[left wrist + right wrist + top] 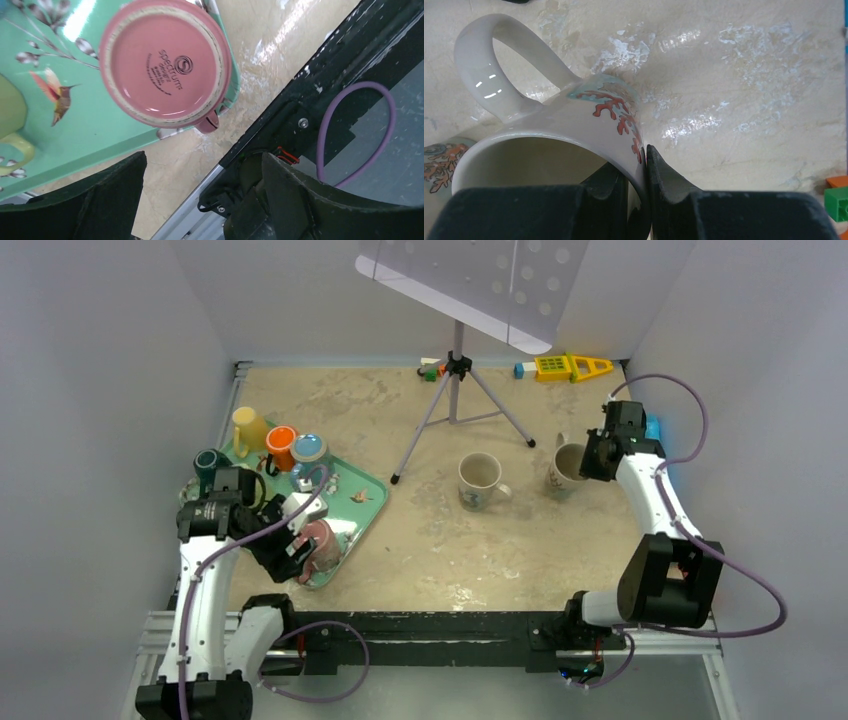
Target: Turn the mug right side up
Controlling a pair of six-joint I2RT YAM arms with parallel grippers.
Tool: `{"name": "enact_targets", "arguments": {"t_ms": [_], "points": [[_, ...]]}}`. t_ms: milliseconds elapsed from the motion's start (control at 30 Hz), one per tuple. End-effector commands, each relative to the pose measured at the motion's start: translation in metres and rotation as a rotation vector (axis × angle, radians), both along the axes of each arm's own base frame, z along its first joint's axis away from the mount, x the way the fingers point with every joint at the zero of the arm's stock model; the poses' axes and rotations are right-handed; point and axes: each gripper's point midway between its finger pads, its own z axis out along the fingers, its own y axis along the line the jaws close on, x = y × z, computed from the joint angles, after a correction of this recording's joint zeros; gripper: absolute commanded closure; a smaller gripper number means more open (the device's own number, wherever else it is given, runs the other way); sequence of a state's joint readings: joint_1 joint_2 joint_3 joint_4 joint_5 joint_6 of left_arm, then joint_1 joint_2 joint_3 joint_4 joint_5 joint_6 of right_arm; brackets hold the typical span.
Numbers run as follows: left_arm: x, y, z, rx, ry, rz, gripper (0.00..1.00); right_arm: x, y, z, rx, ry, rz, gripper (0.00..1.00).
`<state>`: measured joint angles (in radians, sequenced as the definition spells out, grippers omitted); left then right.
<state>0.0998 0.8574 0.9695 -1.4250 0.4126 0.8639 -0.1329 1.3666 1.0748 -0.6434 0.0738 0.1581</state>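
Observation:
A pink mug (165,62) stands upside down, base up, at the near corner of the teal tray (75,145); it also shows in the top view (322,545). My left gripper (200,170) is open and empty, just to the left of the pink mug, not touching it; it also shows in the top view (290,555). My right gripper (636,165) is shut on the rim of a white coral-patterned mug (549,125), one finger inside and one outside. That mug (566,468) stands mouth up on the table at the right.
A second white mug (480,480) stands upright mid-table. A tripod (457,400) with a white board stands behind it. Yellow (247,427), orange (281,446) and dark teal (210,464) mugs and a blue cup (309,450) crowd the tray's far end. Toy blocks (565,367) lie at the back wall.

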Motion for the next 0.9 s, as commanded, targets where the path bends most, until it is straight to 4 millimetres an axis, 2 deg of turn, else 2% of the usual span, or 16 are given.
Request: {"name": "enact_targets", "arguments": {"t_ms": [0,200,333,433,533,667,733,767,800,867], "points": [[0.012,0.011,-0.026,0.090,-0.022,-0.057,0.11,0.038,0.007,0.023,0.049,-0.177,0.020,1.00],[0.027,0.012,-0.048,0.088,0.032,-0.047,0.15,0.041,0.009,0.008,0.064,-0.130,0.029,0.98],[0.048,0.013,-0.049,0.094,-0.040,-0.018,0.19,0.040,0.007,0.003,0.061,-0.102,0.022,0.74],[0.064,0.016,-0.047,0.106,-0.097,0.005,0.24,0.042,0.009,0.011,0.065,-0.120,0.037,0.60],[0.076,0.019,-0.044,0.115,-0.116,0.024,0.27,0.040,0.007,0.022,0.047,-0.150,0.034,0.51],[0.091,0.025,-0.046,0.140,-0.148,0.049,0.30,0.037,0.011,0.036,0.056,-0.187,0.049,0.45],[0.092,0.021,-0.050,0.126,-0.146,0.006,0.29,0.036,0.018,0.043,0.072,-0.207,0.078,0.42],[0.082,0.013,-0.053,0.092,-0.115,-0.053,0.27,0.036,0.022,0.047,0.079,-0.221,0.096,0.16],[0.075,0.006,-0.055,0.063,-0.109,-0.113,0.25,0.035,0.026,0.055,0.082,-0.240,0.112,0.10],[0.070,-0.003,-0.061,0.032,-0.132,-0.197,0.17,0.034,0.031,0.064,0.080,-0.268,0.130,0.08]]}}
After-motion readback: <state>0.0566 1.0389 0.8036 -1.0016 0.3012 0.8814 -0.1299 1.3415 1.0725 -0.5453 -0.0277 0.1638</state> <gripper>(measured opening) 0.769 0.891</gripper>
